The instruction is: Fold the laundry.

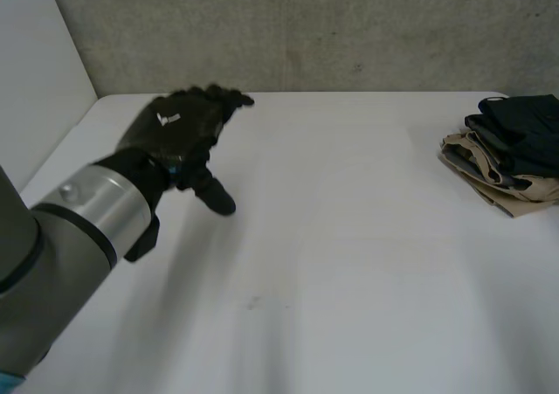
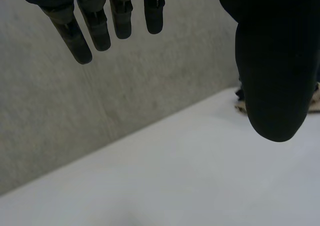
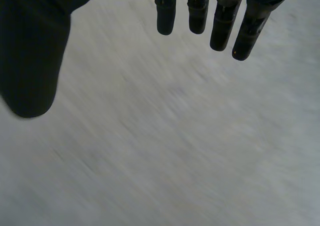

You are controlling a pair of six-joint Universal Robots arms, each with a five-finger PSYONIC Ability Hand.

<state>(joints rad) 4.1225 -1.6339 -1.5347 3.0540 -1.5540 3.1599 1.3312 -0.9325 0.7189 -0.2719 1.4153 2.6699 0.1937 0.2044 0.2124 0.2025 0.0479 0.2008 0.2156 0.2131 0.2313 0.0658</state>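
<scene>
A small stack of folded clothes [image 1: 511, 154], dark pieces on top of beige ones, lies at the far right of the white table [image 1: 349, 254]. My left hand [image 1: 179, 136] hovers above the table's far left part, open, fingers straight and thumb spread, holding nothing. In the left wrist view its fingers [image 2: 95, 28] point at the grey wall, and the edge of the stack [image 2: 315, 98] peeks out behind the thumb [image 2: 272, 80]. In the right wrist view my right hand is open, its fingers [image 3: 222, 23] straight and its thumb [image 3: 32, 50] wide apart, in front of the grey concrete wall.
A grey concrete wall [image 1: 306, 27] runs behind the table. A white panel [image 1: 35, 71] stands along the table's left side.
</scene>
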